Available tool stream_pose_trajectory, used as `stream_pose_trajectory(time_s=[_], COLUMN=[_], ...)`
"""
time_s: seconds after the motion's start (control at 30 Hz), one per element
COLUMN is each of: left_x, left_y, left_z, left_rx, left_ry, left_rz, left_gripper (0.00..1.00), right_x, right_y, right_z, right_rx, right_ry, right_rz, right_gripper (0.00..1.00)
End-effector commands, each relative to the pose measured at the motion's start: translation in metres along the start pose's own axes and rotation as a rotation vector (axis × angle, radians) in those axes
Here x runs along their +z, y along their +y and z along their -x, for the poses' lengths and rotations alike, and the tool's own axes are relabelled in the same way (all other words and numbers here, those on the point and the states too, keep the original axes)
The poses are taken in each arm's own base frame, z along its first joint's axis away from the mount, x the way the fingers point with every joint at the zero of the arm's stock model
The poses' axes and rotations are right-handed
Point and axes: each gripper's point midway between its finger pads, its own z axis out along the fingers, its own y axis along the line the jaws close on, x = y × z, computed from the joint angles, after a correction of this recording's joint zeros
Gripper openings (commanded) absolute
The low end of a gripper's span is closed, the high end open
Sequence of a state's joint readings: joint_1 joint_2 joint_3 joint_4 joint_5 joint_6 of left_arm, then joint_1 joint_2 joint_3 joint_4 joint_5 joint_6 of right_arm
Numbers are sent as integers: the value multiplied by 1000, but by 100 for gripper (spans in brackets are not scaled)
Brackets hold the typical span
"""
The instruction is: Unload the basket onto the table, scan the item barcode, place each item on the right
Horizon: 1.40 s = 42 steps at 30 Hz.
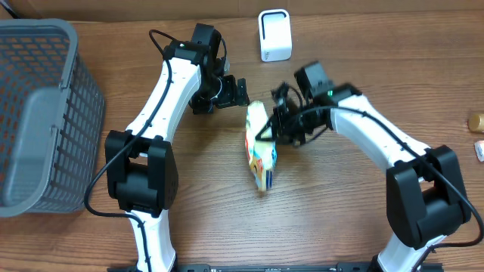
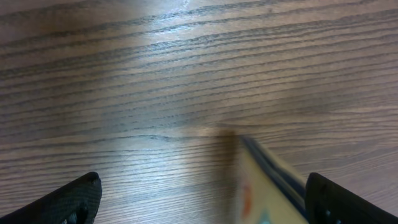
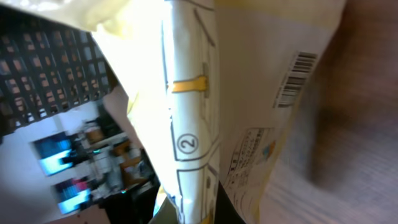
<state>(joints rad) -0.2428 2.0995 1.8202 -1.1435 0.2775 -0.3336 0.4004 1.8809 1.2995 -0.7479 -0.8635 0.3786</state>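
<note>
The yellow-and-white printed snack packet (image 1: 259,147) stands on edge near the middle of the wooden counter (image 1: 325,227). The right gripper (image 1: 274,130) has it by its upper right side, jaws pressed together on the wrapper. Whether the packet's lower end touches the counter or hangs just clear of it cannot be told, because that end is blurred in the overhead view.

In the right wrist view the black barcode (image 3: 297,78) shows on the pale back panel, so the code faces the gripper side.

The left gripper (image 1: 239,92) sits just beside the packet's top end on the other side, jaws spread wide and holding nothing. Its wrist view shows only a corner of the packet between the two dark fingertips (image 2: 68,202).

The small white box-shaped scanner (image 1: 274,34) stands beyond the packet, well apart from it, at the far edge of the counter. A grey plastic mesh basket (image 1: 76,113) lies far to the packet's left.

As a judgement, the pick-up is done and the barcode side appears to be found. Turning that panel toward the scanner and bringing it close is left to do.
</note>
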Motion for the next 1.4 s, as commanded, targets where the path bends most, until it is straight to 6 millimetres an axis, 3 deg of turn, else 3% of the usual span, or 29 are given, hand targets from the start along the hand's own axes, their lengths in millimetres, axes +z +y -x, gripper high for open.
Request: stream_pose_trajectory(time_s=[0.0, 0.07, 0.13, 0.23, 0.3, 0.43, 0.5, 0.7, 0.87, 0.97, 1.07, 1.23, 1.37], left_x=[1, 1, 1, 1, 1, 1, 1, 1, 1, 0, -1, -5, -7], left_y=[-3, -3, -3, -3, -3, -3, -3, -2, 3, 12, 19, 30, 39], left_z=[0, 0, 0, 0, 0, 0, 1, 1, 3, 6, 9, 14, 16], left_rx=[25, 25, 26, 26, 26, 26, 26, 26, 24, -32, -86, -127, -148], left_ry=[2, 2, 2, 2, 2, 1, 1, 0, -12, -28, -42, -52, -54], left_rz=[-4, -4, -4, -4, -4, -4, -3, 0, 32, 73, 93, 98, 101], left_gripper=[95, 95, 96, 95, 95, 95, 95, 95, 94, 93, 93, 94, 94], right_x=[0, -3, -8, -23, -34, -62, -75, -124, -140, -123, -101, -81, -56], right_y=[-8, -28, -48, -88, -112, -157, -167, -149, -96, -74, -72, -96, -108], right_z=[-15, -15, -14, -13, -15, -23, -25, -19, -8, -9, -17, -24, -31], right_rx=[99, 145, 192, 294, 351, 414, 412, 382, 193, 65, 12, 83, 120], right_ry=[40, 23, -3, -52, -75, -106, -104, -81, -43, -1, 34, -53, -85], right_rz=[116, 92, 46, -91, -182, -380, -441, -584, -599, -619, -705, -952, -954], right_gripper=[4, 4, 15, 36, 60, 67, 70, 77, 78, 78, 77, 79, 75])
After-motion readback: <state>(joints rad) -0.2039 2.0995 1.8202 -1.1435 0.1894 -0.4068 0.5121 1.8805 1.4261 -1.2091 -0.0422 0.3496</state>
